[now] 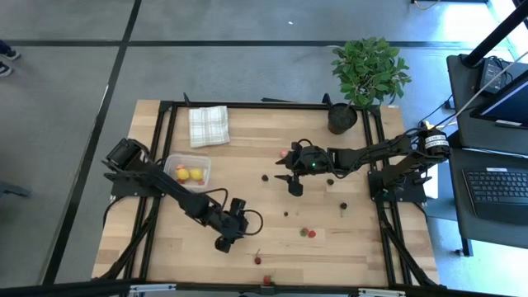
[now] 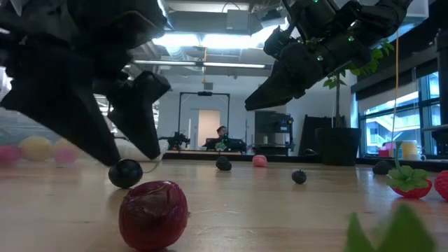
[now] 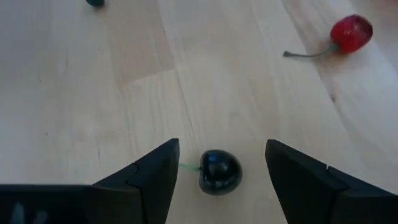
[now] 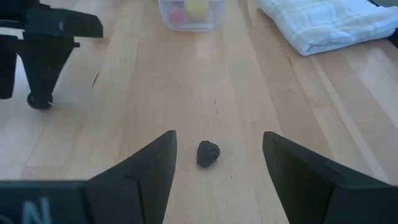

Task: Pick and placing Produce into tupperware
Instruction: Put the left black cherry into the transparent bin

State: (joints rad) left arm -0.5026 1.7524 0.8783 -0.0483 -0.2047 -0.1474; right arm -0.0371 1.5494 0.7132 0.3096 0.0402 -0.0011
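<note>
Nearest the low camera, a red cherry [image 2: 152, 213] is lying on the table [image 1: 363, 247], and just behind it the left gripper [image 3: 221, 171] is standing with its fingers spread wide on either side of a dark cherry [image 3: 220, 172], not yet gripping it. Farther back, the right gripper [image 4: 217, 155] is hovering above mid-table with its fingers apart and empty, a dark berry [image 4: 208, 153] lying below between them. Near the left arm's base, the tupperware [image 1: 188, 172] is sitting beside a checked cloth [image 1: 208, 125], holding yellow and pink pieces, while strawberries [image 1: 308, 233] are lying loose on the wood.
</note>
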